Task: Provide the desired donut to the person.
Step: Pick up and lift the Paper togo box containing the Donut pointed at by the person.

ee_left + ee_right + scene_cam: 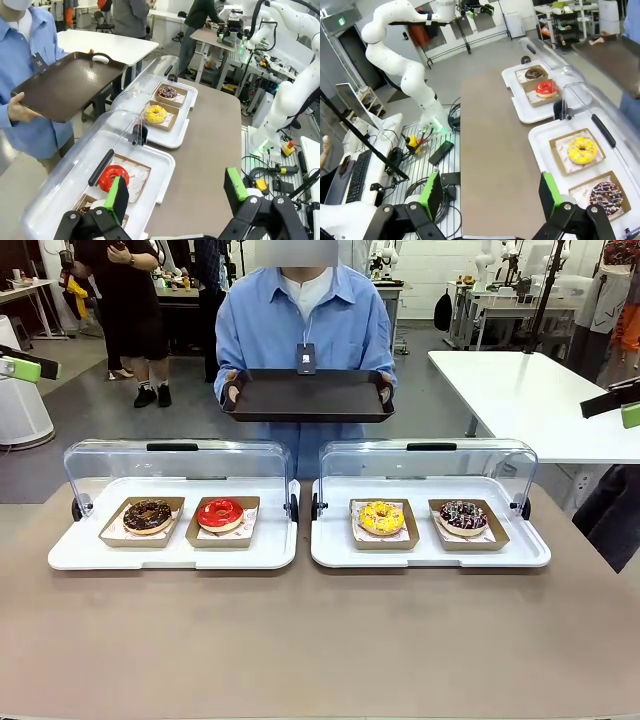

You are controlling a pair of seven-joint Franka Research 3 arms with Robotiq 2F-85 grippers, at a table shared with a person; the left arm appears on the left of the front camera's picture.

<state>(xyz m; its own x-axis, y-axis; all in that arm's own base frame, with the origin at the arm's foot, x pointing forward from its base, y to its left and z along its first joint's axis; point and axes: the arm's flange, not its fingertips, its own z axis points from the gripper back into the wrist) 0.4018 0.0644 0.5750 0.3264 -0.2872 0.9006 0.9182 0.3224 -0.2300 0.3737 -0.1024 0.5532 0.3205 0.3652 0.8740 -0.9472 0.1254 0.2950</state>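
The person (305, 320) in a light-blue shirt stands at the far side and holds a dark tray (310, 397) level with both hands. Four donuts lie in paper trays: chocolate (148, 515), red (221, 514), yellow (381, 517) and dark sprinkled (463, 517). Nothing marks one as the desired donut. My left gripper (176, 192) hovers open and high beside the table's left end. My right gripper (490, 192) is open too, high off the right end. Both hold nothing.
Each pair of donuts rests on a white serving tray (170, 552) (430, 552) with its clear domed lid (175, 465) (428, 465) swung open toward the person. The brown tabletop (320, 640) spreads in front. A white table (530, 390) stands at the back right.
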